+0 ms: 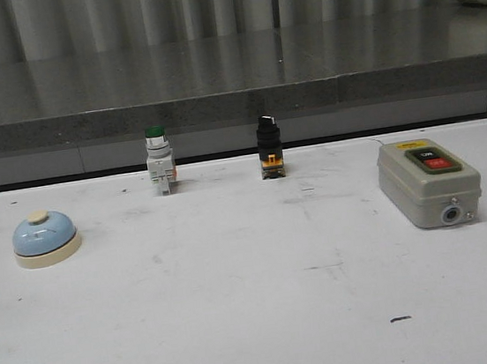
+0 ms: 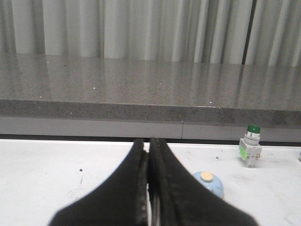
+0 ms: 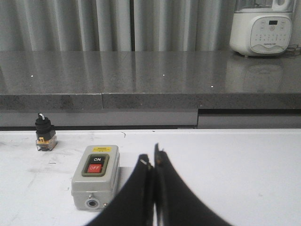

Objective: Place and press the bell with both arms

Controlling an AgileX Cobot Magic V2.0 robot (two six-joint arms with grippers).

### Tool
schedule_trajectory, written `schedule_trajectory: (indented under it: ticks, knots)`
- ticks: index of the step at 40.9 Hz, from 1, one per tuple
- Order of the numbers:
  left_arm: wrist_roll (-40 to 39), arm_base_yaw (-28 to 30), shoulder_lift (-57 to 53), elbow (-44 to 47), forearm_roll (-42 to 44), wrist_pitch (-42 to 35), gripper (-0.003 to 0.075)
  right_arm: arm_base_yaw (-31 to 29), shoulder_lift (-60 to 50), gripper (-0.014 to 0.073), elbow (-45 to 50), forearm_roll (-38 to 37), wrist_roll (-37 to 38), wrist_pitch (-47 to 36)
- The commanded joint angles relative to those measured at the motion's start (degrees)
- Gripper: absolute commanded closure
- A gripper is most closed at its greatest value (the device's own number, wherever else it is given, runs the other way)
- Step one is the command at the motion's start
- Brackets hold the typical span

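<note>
The bell, a light-blue dome with a cream base and cream button, sits on the white table at the left of the front view. It also shows in the left wrist view, partly hidden behind one finger. My left gripper is shut and empty, short of the bell and beside it. My right gripper is shut and empty, next to the grey switch box, not touching it. Neither arm shows in the front view.
The grey switch box with ON and OFF buttons stands at the right. A green-capped push button and a black selector switch stand at the table's back edge, before a grey stone ledge. A white appliance sits on that ledge.
</note>
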Motion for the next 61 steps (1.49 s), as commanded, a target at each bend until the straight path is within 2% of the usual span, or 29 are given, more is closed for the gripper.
schedule_trajectory:
  ticks: [1, 16, 28, 32, 35, 40, 43, 53, 57, 61]
  knots:
    - [0.0, 0.0, -0.9, 1.4, -0.6, -5.1, 0.074, -0.1, -1.0, 0.0662, -0.3, -0.6, -0.1, -5.0]
    - [0.0, 0.0, -0.9, 1.4, -0.6, -5.1, 0.074, -0.1, -1.0, 0.0662, -0.3, -0.6, -0.1, -5.0]
    - [0.0, 0.0, -0.9, 1.4, -0.6, -6.7, 0.074, -0.1, -1.0, 0.0662, -0.4, -0.6, -0.2, -8.3]
    - [0.0, 0.0, -0.9, 0.0, -0.6, -10.1, 0.074, 0.0, -1.0, 0.0662, -2.4, -0.6, -0.2, -7.3]
    - [-0.2, 0.0, -0.8, -3.3, -0.6, -9.5, 0.074, 0.0, -1.0, 0.0662, -5.6, -0.6, -0.2, -4.3]
    - [-0.2, 0.0, 0.3, -11.9, -0.6, -3.6, 0.074, 0.0, -0.4, 0.0662, -12.9, -0.6, -0.4, 2.5]
    - [-0.2, 0.0, 2.6, -17.9, -0.6, 2.6, 0.074, 0.0, 1.3, 0.0662, -18.0, -0.6, -0.4, 6.6]
    - [-0.2, 0.0, 15.6, -36.5, -0.6, 21.3, 0.074, 0.0, 12.3, 0.0662, -34.1, -0.6, -1.0, 18.7]
    - [-0.2, 0.0, 20.3, -40.6, -0.6, 26.5, 0.074, 0.0, 17.2, 0.0662, -39.2, -0.6, -1.0, 24.5]
    - [-0.2, 0.0, 23.7, -41.4, -0.6, 27.8, 0.074, 0.0, 21.8, 0.0662, -42.2, -0.6, -1.0, 28.6]
